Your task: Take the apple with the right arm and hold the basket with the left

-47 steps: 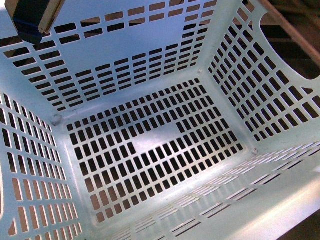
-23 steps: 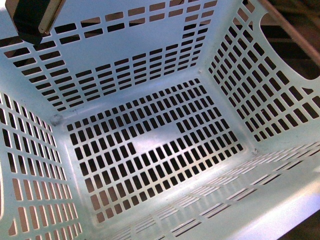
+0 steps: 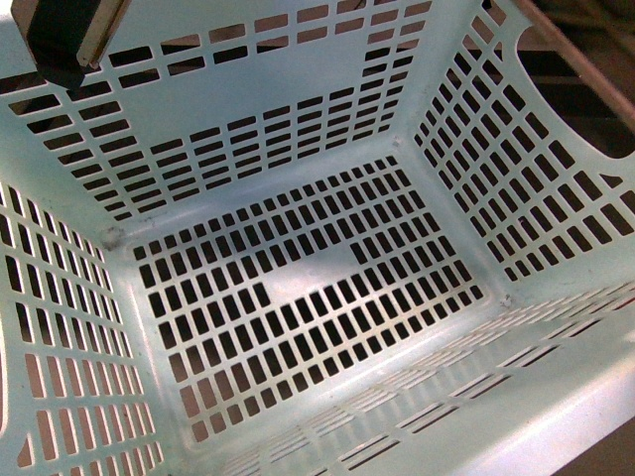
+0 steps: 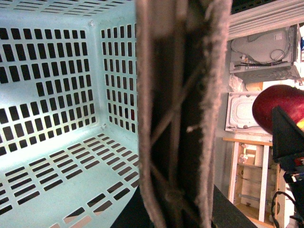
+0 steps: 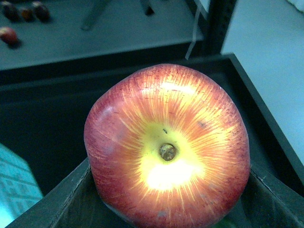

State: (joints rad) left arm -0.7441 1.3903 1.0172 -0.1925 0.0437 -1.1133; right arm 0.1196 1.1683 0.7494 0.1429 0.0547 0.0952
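As the front camera looks straight into it, the mint-green basket (image 3: 298,109) fills nearly the whole view, its slotted floor and walls bare. Its grey-brown handle (image 3: 580,55) crosses the upper right corner. At the upper left, a dark block with a pale metal edge, part of the left gripper (image 3: 67,35), overlaps the top of the far wall. Its fingers are not shown, so I cannot tell whether they are closed.

From the left wrist, the basket's inside takes up one half of the picture. The handle runs right across the middle, very close to the lens. This view also does not show how the left fingers stand. Beyond the handle, outside the basket, the red apple (image 4: 278,107) hangs in the air against a black finger (image 4: 287,137) of the right gripper. White appliances (image 4: 263,57) and a wooden stand (image 4: 249,175) are behind it.

From the right wrist, the apple shows its yellow stem end to the camera. The right gripper (image 5: 168,194) is clamped on it, with black fingers (image 5: 57,204) pressing on either side. A dark tray (image 5: 266,118) lies behind, and small fruits (image 5: 9,35) sit on a grey surface further off.
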